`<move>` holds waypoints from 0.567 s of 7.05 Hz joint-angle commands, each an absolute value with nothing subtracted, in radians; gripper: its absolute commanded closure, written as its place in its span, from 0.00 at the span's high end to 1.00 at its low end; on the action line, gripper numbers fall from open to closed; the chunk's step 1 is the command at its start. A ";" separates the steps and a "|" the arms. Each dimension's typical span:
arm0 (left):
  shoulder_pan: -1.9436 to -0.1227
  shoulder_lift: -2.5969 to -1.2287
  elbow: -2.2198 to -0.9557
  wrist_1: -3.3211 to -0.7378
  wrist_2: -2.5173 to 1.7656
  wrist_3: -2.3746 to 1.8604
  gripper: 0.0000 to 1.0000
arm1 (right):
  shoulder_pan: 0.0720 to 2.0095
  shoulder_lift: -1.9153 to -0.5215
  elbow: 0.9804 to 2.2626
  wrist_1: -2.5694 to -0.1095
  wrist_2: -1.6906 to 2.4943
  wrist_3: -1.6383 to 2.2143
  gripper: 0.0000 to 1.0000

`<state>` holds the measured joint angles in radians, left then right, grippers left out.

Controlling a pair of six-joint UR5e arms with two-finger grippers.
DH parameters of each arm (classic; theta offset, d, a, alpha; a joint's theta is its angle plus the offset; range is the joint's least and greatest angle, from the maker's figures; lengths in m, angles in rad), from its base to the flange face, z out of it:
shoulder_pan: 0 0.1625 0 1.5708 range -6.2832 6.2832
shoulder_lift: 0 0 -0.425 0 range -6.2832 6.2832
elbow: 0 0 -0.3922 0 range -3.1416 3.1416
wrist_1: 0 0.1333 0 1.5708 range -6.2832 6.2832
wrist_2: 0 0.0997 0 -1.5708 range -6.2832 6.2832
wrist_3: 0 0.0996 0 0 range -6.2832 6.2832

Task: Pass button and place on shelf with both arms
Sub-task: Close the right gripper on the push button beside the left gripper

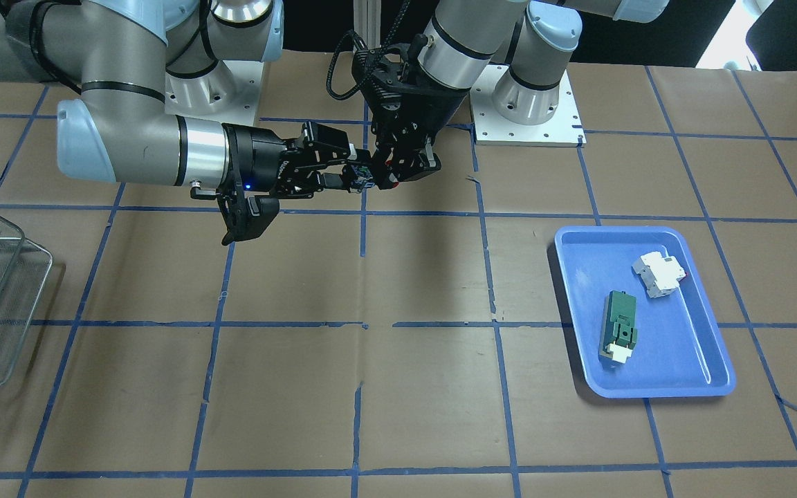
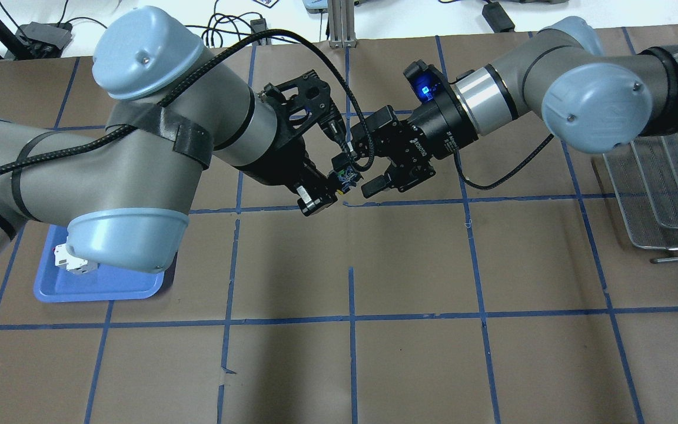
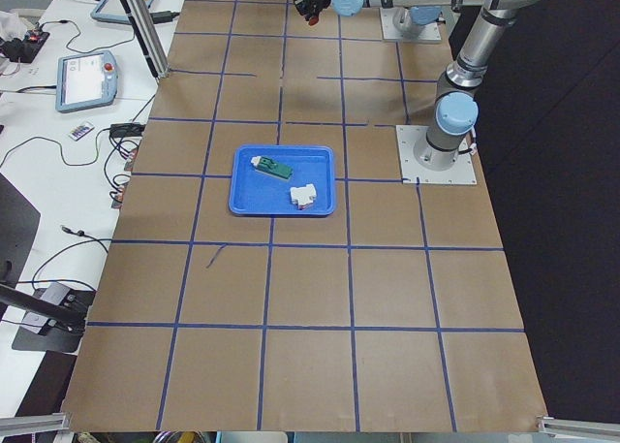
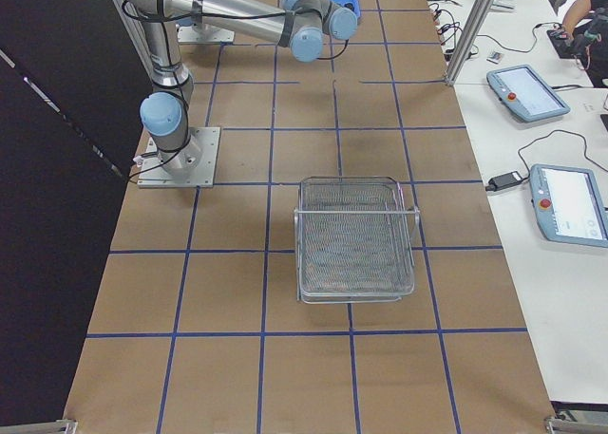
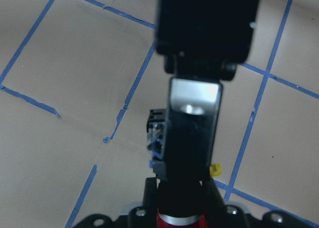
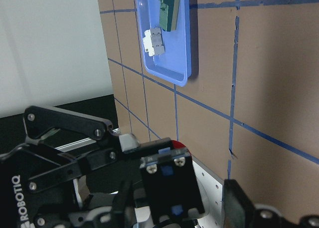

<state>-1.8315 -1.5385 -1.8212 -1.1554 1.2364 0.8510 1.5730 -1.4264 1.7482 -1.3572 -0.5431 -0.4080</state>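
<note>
**A:** Two hands at one small part. Why meet up in the air?

**B:** My reading is reach. The silver wire-mesh shelf (image 4: 356, 254) stands at the right arm's (image 2: 586, 106) end of the brown paper-covered bench (image 1: 426, 387). The blue plastic tray (image 1: 675, 339), with a green rectangular block (image 1: 618, 325) and a white breaker-like block (image 1: 659, 274), lies at the end far from the shelf. So the left arm (image 2: 139, 135) offers the part roughly midway from shelf to tray, raised off the bench.

**A:** Who has it?

**B:** The left hand (image 2: 333, 182) is clamped on the small push-button switch with a round red cap and black boxy body (image 6: 169, 185). It appears to grip near the cap, leaving the terminal end pointing toward the shelf side.

**A:** And the right hand (image 1: 351, 166)?

**B:** It is spread and grips nothing. In its wrist view the black body sits between its fingers (image 6: 238, 200). One pad looks touching or just beside the body, and the other stands apart with a gap.

**A:** And the shelf?

**B:** It is well apart from the button, and nothing has been placed there yet.
</note>
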 commanded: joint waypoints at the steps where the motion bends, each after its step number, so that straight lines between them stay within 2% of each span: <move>1: -1.832 -1.539 -1.821 -1.154 1.236 0.848 0.04 | 1.575 -1.433 1.750 -1.356 -0.543 -0.410 0.52; 4: -1.832 -1.539 -1.819 -1.152 1.238 0.830 0.10 | 1.575 -1.439 1.740 -1.356 -0.531 -0.410 0.40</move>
<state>-1.8315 -1.5386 -1.8203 -1.1531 1.2378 0.8431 1.5753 -1.4375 1.7448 -1.3561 -0.5385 -0.4101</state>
